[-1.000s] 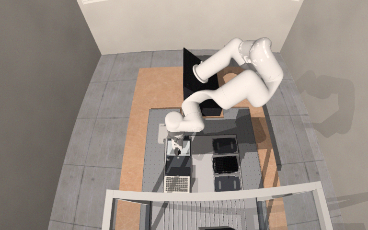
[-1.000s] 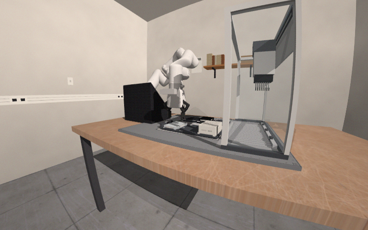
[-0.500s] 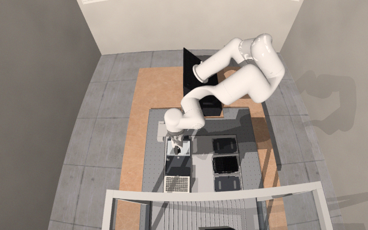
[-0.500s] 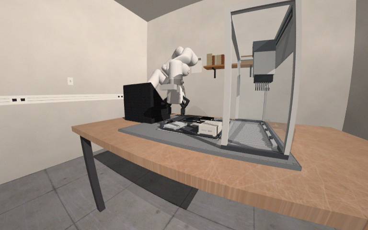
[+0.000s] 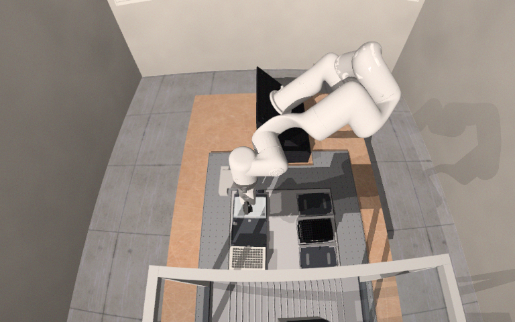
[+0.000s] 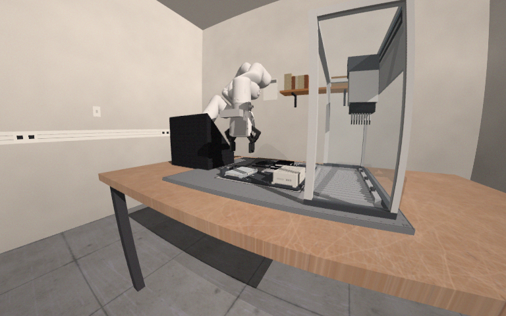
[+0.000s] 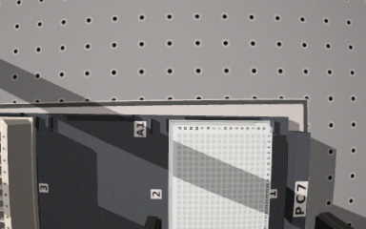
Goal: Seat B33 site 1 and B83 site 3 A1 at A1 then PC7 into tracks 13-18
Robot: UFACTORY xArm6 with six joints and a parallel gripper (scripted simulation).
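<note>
Wrist view: B33 [image 5: 259, 205] [image 6: 240, 171] [image 7: 219, 162] lies on site 1 of carrier PC7 [image 5: 248, 232] [image 6: 261, 178] [image 7: 119, 176], its lettering placing well A1 toward the marked corner. Full seating in the locators cannot be certified from here. B83 [image 5: 247, 257] [image 6: 288, 176] [image 7: 21, 172] occupies site 3; site 2 is vacant, as required. B38 [image 5: 316, 230] sits in nest S2, with S1 and S3 unoccupied. The pincer [image 5: 247, 207] [image 6: 242, 148] [image 7: 243, 223] stands wide apart above B33, holding nothing. Assessment: plate loading appears complete, and the step in hand is the changeover to pushing. PC7 rests on the apron, outside the loading rails [image 5: 284, 296] [image 6: 344, 186], and seems roughly in line with tracks 13-18. The next move calls for bringing the pincer to the handle end, checking that the carrier is straight, then pushing squarely and low. Noted risk: a skewed push could jam PC7 or unseat a plate. The lamp cannot be made out.
</note>
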